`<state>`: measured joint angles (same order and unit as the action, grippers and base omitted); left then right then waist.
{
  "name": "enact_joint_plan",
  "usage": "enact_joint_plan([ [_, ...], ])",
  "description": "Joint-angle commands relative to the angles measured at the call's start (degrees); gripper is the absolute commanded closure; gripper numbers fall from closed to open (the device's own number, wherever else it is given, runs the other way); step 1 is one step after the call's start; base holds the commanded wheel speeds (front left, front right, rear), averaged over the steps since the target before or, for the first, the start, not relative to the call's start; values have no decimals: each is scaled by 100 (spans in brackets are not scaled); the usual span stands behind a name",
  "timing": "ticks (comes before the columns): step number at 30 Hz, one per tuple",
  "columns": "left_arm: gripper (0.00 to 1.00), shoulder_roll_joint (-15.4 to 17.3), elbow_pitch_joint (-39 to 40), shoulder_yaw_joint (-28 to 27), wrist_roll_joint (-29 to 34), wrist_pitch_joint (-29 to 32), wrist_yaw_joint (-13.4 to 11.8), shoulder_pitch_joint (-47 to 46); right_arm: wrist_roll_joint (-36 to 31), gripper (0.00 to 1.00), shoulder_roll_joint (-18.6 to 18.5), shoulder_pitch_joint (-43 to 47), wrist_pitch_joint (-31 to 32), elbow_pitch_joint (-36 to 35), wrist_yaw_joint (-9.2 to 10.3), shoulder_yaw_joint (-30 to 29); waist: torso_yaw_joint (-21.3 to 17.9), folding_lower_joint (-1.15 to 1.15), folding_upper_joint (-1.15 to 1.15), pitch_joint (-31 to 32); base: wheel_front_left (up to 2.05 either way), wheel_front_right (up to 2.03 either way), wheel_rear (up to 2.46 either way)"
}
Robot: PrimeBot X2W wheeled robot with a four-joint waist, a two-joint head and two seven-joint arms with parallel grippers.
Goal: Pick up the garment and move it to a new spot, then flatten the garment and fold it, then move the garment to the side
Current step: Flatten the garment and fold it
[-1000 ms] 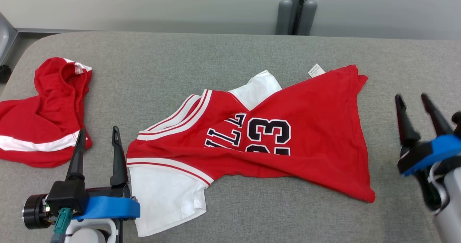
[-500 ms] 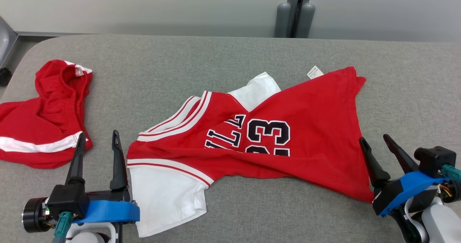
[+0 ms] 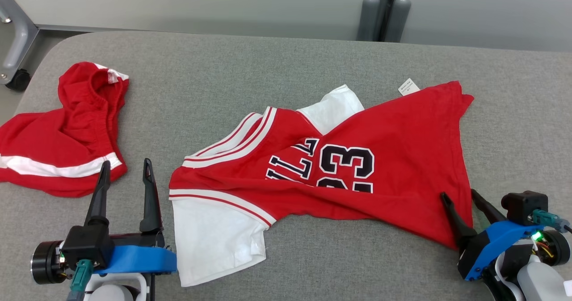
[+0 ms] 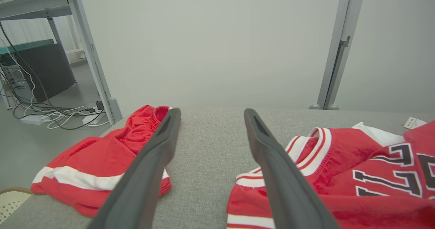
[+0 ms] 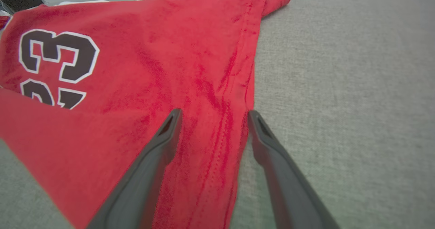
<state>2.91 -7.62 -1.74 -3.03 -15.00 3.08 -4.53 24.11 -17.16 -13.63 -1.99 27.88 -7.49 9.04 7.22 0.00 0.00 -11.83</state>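
- The red basketball jersey with white sleeves [image 3: 402,127] [image 4: 340,154] [image 5: 153,69] lies crumpled near the middle of the grey fabric-covered worktop [image 3: 223,68] [image 4: 210,137] [image 5: 340,86]. It stretches from lower left to upper right in the head view.
- A black number 23 with a white outline [image 3: 353,160] [image 5: 57,55] shows sideways on its chest, partly hidden by a fold of red cloth.
- One white sleeve [image 3: 214,234] spreads flat at the jersey's near left corner. The other white sleeve [image 3: 335,106] peeks out at the far side.
- A small white label tag [image 3: 409,86] [image 4: 414,122] sticks out by the far right corner of the hem.
- The left gripper [image 3: 126,162] [image 4: 211,110] is over bare worktop, just beside the jersey's striped armhole. Its jaws are spread wide and grasp nothing.
- The right gripper [image 3: 459,194] [image 5: 214,111] sits low at the jersey's near right corner. Its jaws are released and straddle the hem. One dark finger is over the red cloth and the other is at the edge where cloth meets worktop.
- Whether the right fingers touch the fabric I cannot tell.
- A pair of red shorts with a white stripe [image 3: 67,135] [image 4: 102,154] lies bunched at the worktop's left end, well apart from the jersey.
- Two rounded grey posts [image 3: 384,17] stand behind the far edge, against a pale wall.
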Motion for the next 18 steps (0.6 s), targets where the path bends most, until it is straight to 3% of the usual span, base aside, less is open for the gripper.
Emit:
enact_joint_plan([
  [1, 0, -4, -1, -1, -24, -27, 9, -64, 43, 0, 9, -104, 0, 111, -1, 50, 22, 0, 0, -27, 0, 0, 0],
  [11, 0, -4, 6, -27, -15, -27, -11, -117, 177, 0, 73, -419, -101, 569, -1, 239, 21, 0, 0, -98, 0, 0, 0],
  [12, 0, -4, 3, -22, -18, -27, -11, -125, 196, 4, 80, -480, -134, 621, -1, 270, 18, 0, 0, -104, 0, 0, 0],
  [13, 0, -4, 0, -11, -21, -27, -12, -134, 213, 19, 86, -535, -160, 668, -1, 307, 17, 0, 0, -110, 0, 0, 0],
  [14, 0, -4, -6, 1, -26, -27, -12, -147, 229, 55, 112, -600, -224, 708, -1, 351, 17, 0, 0, -115, 0, 0, 0],
  [15, 0, -4, -10, 8, -30, -27, -9, -164, 222, 68, 124, -662, -277, 744, -1, 385, 19, 0, 0, -120, 0, 0, 0],
  [16, 0, -4, -17, 13, -34, -27, -5, -175, 233, 100, 134, -711, -328, 776, -1, 437, 21, 0, 0, -122, 0, 0, 0],
  [18, 0, -4, -33, 18, -36, -27, 0, -178, 246, 100, 135, -816, -473, 822, -1, 524, 22, 0, 0, -122, 0, 0, 0],
])
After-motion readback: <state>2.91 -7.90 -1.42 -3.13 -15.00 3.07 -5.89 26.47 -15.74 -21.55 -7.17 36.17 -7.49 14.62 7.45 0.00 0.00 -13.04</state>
